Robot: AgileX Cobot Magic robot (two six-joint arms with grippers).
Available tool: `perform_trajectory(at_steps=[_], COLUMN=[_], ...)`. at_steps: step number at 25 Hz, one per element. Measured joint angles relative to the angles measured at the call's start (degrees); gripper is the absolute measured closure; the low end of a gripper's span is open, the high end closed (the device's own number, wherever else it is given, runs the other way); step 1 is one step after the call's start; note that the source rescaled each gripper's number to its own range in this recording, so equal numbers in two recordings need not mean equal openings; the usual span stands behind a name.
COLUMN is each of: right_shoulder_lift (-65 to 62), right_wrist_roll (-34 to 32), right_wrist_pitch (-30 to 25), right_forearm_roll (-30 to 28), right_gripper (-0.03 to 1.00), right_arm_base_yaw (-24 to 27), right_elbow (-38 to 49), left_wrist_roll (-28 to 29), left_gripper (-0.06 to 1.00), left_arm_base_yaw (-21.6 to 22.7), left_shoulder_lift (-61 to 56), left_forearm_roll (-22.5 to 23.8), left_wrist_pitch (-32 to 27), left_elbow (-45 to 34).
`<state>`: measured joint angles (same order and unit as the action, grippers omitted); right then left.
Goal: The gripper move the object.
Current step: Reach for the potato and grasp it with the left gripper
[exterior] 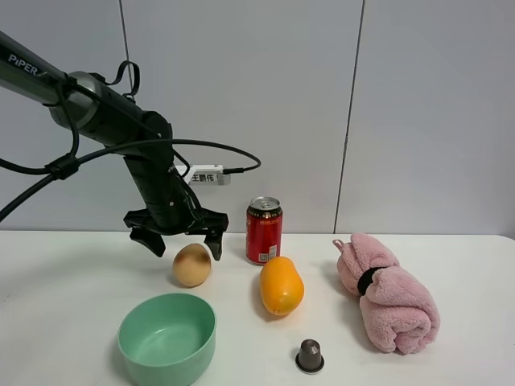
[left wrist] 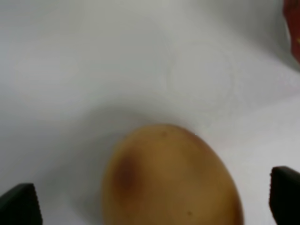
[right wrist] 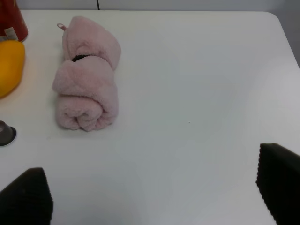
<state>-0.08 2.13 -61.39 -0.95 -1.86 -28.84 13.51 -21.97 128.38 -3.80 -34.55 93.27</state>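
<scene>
The pale yellow-tan egg-shaped fruit with a brownish blush stands on the white table, left of centre. My left gripper is open just above and behind it, one finger to each side and clear of it. In the left wrist view the fruit lies between the two black fingertips, with gaps on both sides. My right gripper is open and empty over bare table; its arm is out of the exterior view.
A green bowl sits in front of the fruit. A brighter orange fruit, a red can, a rolled pink towel and a small dark capsule lie to the right.
</scene>
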Motion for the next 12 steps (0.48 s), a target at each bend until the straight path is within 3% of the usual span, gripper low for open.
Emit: perform_trajectory(at_steps=[12], right_shoulder_lift=[0.0], right_wrist_roll=[0.0], right_wrist_pitch=[0.0], right_forearm_roll=[0.0], right_gripper=[-0.03], right_arm_base_yaw=[0.0], right_elbow=[0.0], left_wrist_roll=[0.0], left_gripper=[-0.06], left_arm_base_yaw=[0.3], left_shoulder_lift=[3.3], left_forearm_roll=[-0.3], left_wrist_pitch=[0.8], left_elbow=[0.1])
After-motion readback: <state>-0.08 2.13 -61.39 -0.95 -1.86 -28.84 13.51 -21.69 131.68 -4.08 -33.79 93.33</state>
